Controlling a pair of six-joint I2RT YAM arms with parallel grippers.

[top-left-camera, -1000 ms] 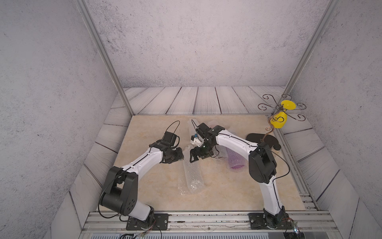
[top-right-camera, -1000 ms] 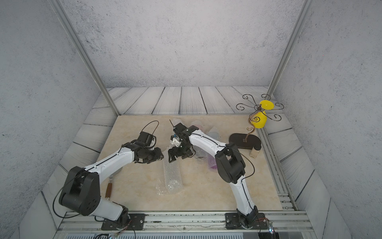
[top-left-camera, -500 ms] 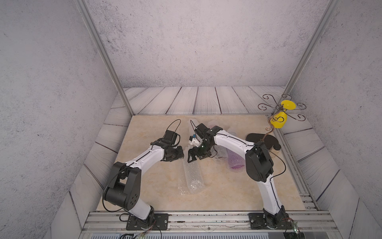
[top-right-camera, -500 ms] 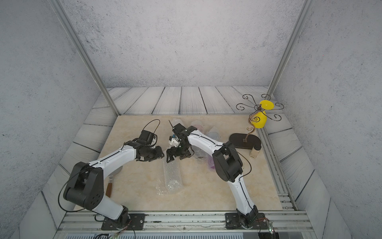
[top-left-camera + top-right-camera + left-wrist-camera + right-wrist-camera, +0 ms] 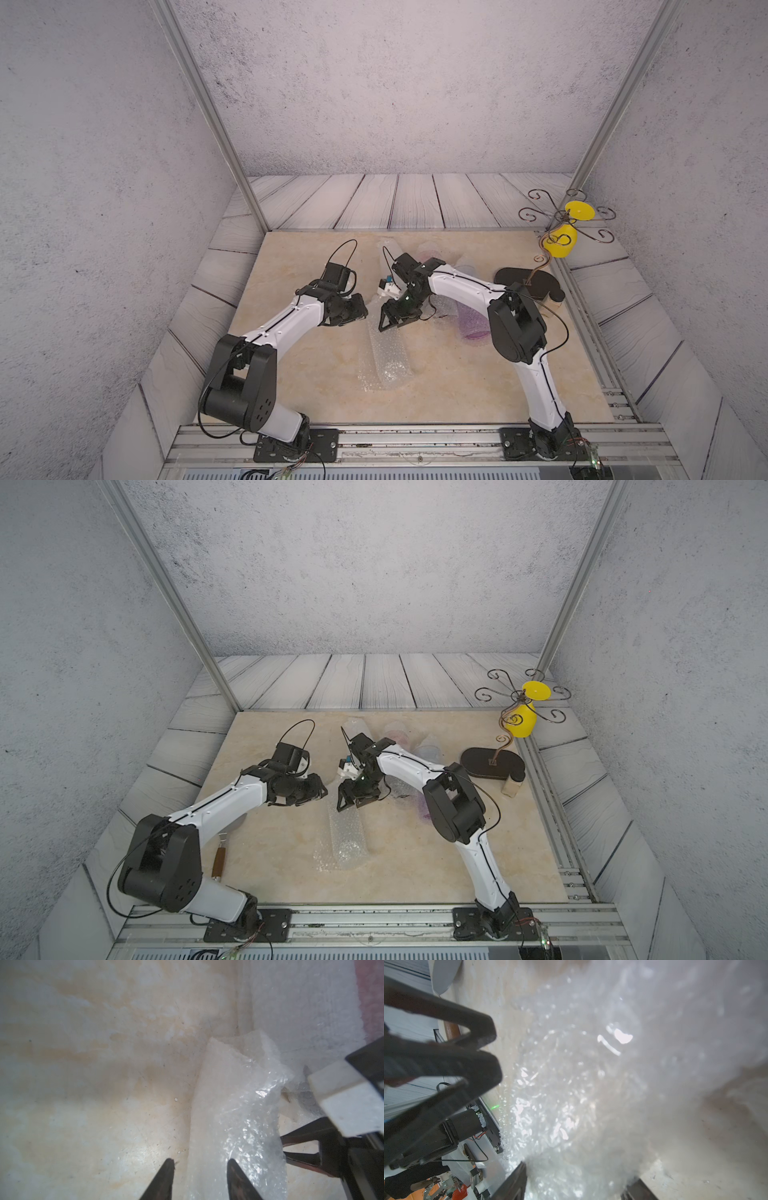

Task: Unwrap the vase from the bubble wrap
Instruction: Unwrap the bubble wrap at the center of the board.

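Between the two hands, on the table [image 5: 316, 374], lies the far end of the bubble wrap [image 5: 388, 357]. Its long axis runs toward the robot's base. The right hand [image 5: 390, 323] is nearer, with jaws apart astride this end, but whether they press it I cannot tell. The left hand [image 5: 360, 311] is just beside, jaws apart and empty.

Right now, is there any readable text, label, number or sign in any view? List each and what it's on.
Readable text: none in any view.
Too blurred to read: a short line of pale print on the black bar beside the green light, in the right wrist view.
No print shows on the bubble wrap or the dark oval stand base.
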